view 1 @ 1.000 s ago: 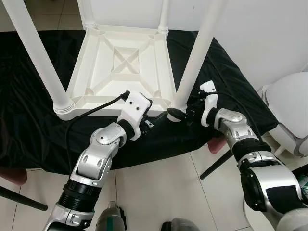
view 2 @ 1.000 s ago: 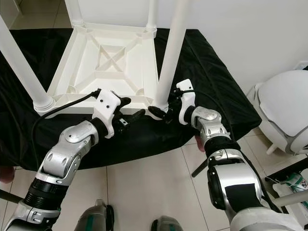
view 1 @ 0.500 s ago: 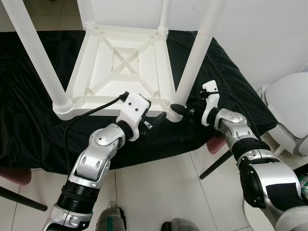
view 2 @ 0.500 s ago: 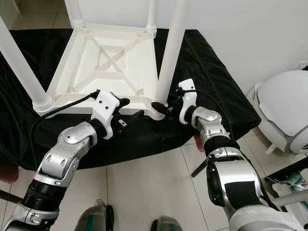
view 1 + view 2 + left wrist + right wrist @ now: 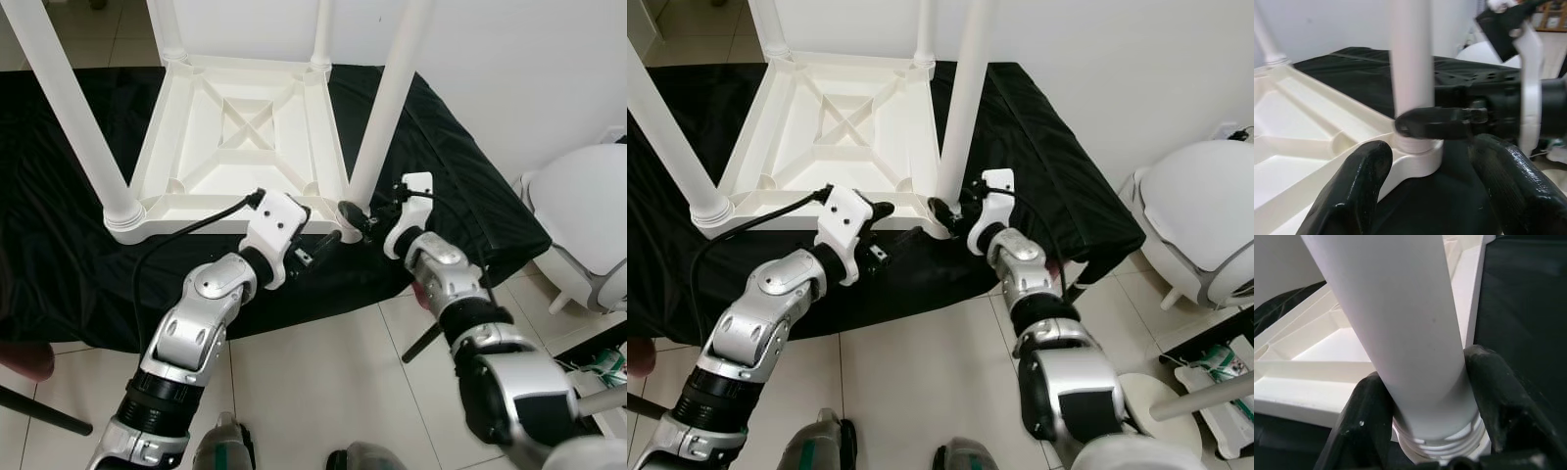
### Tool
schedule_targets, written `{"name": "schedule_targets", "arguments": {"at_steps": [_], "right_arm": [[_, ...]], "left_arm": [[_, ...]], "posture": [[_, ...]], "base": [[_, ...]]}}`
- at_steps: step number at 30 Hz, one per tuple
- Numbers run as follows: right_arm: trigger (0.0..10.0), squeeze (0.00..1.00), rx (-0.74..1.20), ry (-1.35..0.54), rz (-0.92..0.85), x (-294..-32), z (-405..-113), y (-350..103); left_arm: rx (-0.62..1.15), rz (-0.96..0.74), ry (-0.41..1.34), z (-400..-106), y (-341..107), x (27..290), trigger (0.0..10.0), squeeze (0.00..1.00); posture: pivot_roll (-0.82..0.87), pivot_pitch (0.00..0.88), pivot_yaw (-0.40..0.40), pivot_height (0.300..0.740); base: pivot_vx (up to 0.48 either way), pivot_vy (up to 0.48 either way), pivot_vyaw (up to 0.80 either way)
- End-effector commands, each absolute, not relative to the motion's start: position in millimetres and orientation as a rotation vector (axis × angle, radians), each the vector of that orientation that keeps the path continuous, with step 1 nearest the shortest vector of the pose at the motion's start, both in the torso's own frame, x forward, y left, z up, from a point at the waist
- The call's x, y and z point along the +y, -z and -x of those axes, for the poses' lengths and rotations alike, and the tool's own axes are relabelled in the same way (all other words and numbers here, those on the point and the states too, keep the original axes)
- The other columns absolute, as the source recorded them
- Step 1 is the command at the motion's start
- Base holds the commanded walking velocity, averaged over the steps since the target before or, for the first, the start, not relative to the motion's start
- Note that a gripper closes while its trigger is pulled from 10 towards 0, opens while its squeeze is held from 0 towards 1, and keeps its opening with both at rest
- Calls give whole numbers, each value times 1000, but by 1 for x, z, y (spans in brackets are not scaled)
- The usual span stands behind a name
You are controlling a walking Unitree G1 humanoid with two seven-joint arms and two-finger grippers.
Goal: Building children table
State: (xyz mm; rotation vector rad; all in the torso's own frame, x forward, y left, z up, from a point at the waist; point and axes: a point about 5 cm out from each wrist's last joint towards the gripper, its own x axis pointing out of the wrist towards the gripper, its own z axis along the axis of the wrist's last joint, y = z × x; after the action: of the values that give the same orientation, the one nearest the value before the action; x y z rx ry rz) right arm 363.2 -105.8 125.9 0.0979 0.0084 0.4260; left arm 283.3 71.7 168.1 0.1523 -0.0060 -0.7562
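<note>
Near the desk's point(image 5: 460, 186) front edge our upturned table point(image 5: 245, 137) carries four legs; right end effector point(image 5: 948, 211) grips the near-right leg point(image 5: 384, 98) at its base, seemingly mid-screwing; left end effector point(image 5: 318, 243) waits open alongside.

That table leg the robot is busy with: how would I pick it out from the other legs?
Find the white table lying upside down on the black cloth, its four legs pointing up. The leg in question stands at the corner nearest the robot, on its right side. It is the one with the right gripper clasped around its threaded base, the open left gripper close beside it.
</note>
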Motion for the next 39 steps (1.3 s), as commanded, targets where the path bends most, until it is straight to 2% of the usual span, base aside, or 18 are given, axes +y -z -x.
{"name": "schedule_targets", "arguments": {"at_steps": [1, 5, 9, 15, 16, 21, 25, 27, 28, 30, 32, 34, 39], "right_arm": [[10000, 0, -57, -250, -216, -100, -363, -140], [10000, 0, -47, -133, -271, -89, -357, -140], [10000, 0, -44, -212, -262, -68, -349, -141], [10000, 0, -27, -199, -232, -80, -350, -143], [10000, 1000, -18, -233, -246, -81, -350, -143], [10000, 1000, -17, -361, -258, -85, -351, -147], [10000, 988, 22, -496, -156, -100, -357, -142], [10000, 988, 22, -496, -156, -100, -357, -142], [10000, 0, 29, -531, -111, -108, -359, -141], [10000, 0, 29, -531, -111, -108, -359, -141], [10000, 0, 16, -577, -29, -123, -366, -145], [10000, 0, 10, -596, -1, -126, -369, -148], [10000, 0, 18, -620, 88, -127, -377, -151]], "left_arm": [[8, -146, 790, -280, -166, 67, 10000, 0], [13, -143, 795, -279, -165, 65, 10000, 0], [15, -138, 800, -279, -164, 64, 10000, 0], [13, -141, 806, -281, -165, 63, 10000, 0], [11, -140, 804, -281, -165, 63, 10000, 0], [8, -137, 799, -282, -166, 63, 10000, 0], [6, -136, 802, -283, -166, 62, 10000, 0], [6, -136, 802, -283, -166, 62, 10000, 0], [5, -136, 802, -283, -167, 62, 10000, 0], [5, -136, 802, -283, -167, 62, 10000, 0], [2, -138, 800, -283, -168, 63, 10000, 0], [1, -138, 801, -284, -168, 63, 10000, 0], [-3, -139, 802, -285, -169, 62, 10000, 0]], "posture": [[-15, 8, -35, 740], [-16, 9, -33, 740], [-20, 7, -28, 740], [-24, 4, -33, 740], [-22, 2, -35, 740], [-24, 2, -36, 740], [-26, 0, -37, 740], [-26, 0, -37, 740], [-23, 0, -37, 740], [-23, 0, -37, 740], [-24, 0, -32, 740], [-25, 0, -32, 740], [-18, 0, -31, 740]], "base": [[0, 0, 0], [0, 0, 0], [0, 0, 0], [0, 0, 0], [0, 0, 0], [0, 0, 0], [0, 0, 0], [0, 0, 0], [0, 0, 0], [0, 0, 0], [0, 0, 0], [0, 0, 0], [0, 0, 0]]}}
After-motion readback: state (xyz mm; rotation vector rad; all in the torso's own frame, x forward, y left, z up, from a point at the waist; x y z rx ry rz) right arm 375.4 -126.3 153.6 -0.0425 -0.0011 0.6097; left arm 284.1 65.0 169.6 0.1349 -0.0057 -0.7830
